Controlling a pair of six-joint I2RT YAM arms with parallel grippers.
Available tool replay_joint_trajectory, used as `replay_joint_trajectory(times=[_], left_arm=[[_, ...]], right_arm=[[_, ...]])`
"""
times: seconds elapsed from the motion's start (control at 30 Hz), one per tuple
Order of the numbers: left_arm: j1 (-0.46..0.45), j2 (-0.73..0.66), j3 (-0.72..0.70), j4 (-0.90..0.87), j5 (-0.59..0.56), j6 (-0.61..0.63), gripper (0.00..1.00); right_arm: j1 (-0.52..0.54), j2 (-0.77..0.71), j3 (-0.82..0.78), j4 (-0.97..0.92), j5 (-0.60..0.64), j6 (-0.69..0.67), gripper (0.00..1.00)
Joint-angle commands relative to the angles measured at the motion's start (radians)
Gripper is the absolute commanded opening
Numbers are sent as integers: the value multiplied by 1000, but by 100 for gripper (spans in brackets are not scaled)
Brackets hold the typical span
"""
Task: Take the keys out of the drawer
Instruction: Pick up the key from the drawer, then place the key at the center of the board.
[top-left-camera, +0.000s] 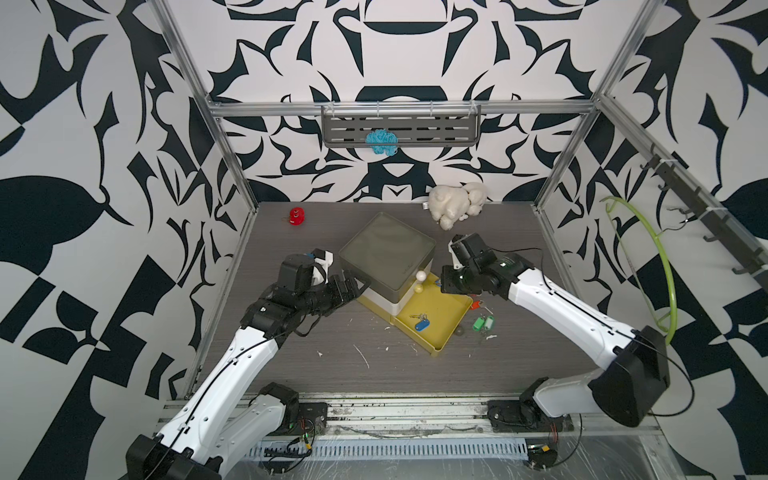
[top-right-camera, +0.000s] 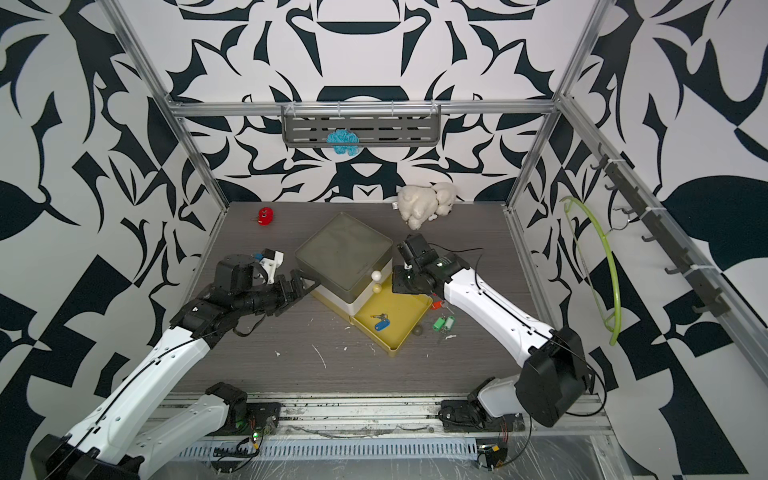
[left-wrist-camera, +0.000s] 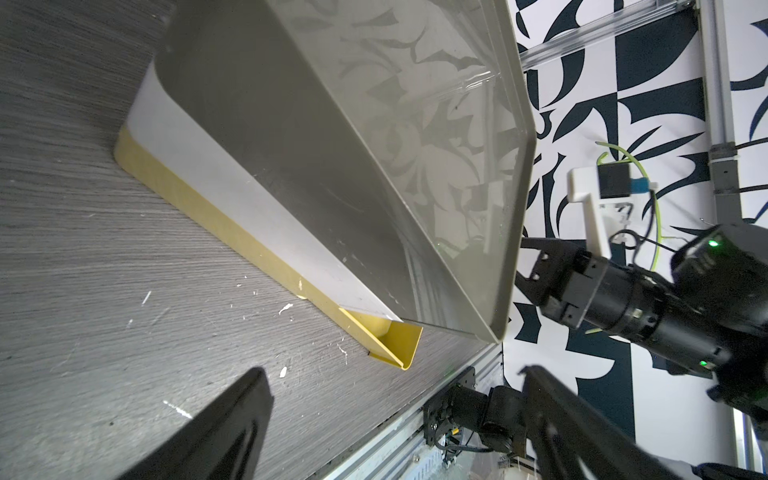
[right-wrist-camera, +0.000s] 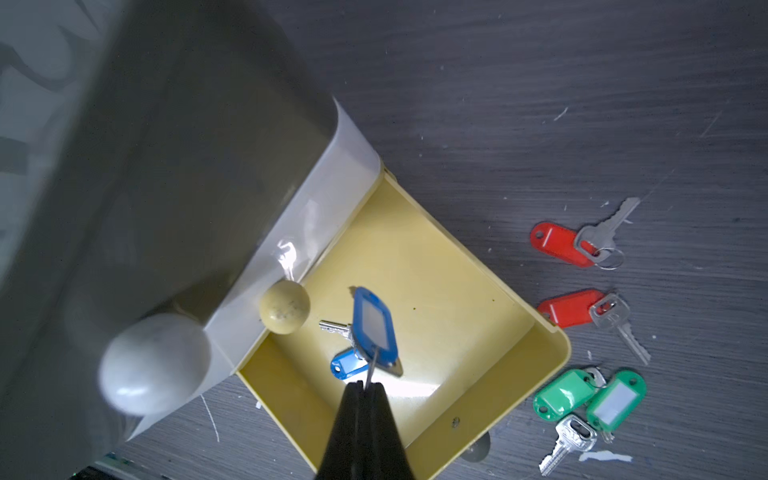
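Grey surface (top-left-camera: 365, 340) is carrying red and green keys (top-left-camera: 484, 323) at the yellow drawer's (top-left-camera: 444, 316) 3 o'clock, while the closed right hand (right-wrist-camera: 365, 384) is pinching a blue-tagged key (right-wrist-camera: 374, 328) over it.

The grey wood-grain counter (top-left-camera: 332, 365) fills the middle of both top views. A stacked drawer unit (top-left-camera: 386, 249) stands at its centre. A round red toy (top-left-camera: 297, 216) sits at upper left and a white plush (top-left-camera: 455, 203) at the upper edge. Right of the unit lie red-tagged keys (right-wrist-camera: 561, 244) and, lower, green-tagged keys (top-left-camera: 483, 323). White flecks (top-left-camera: 360, 355) dot the lower part.
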Motion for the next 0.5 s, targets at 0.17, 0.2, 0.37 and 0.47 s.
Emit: replay_joint_trajectory(times=[0.17, 0.2, 0.37, 0.47], left_arm=[[3, 10, 11, 49, 52, 12, 99], [1, 12, 12, 51, 57, 10, 99], [-14, 19, 26, 59, 58, 7, 99], [-28, 28, 33, 60, 58, 6, 99]], right_arm=[[-87, -122, -7, -82, 46, 15, 0], [-95, -138, -18, -93, 51, 18, 0], [-132, -238, -106, -114, 49, 41, 0], [-165, -277, -147, -116, 46, 46, 0]])
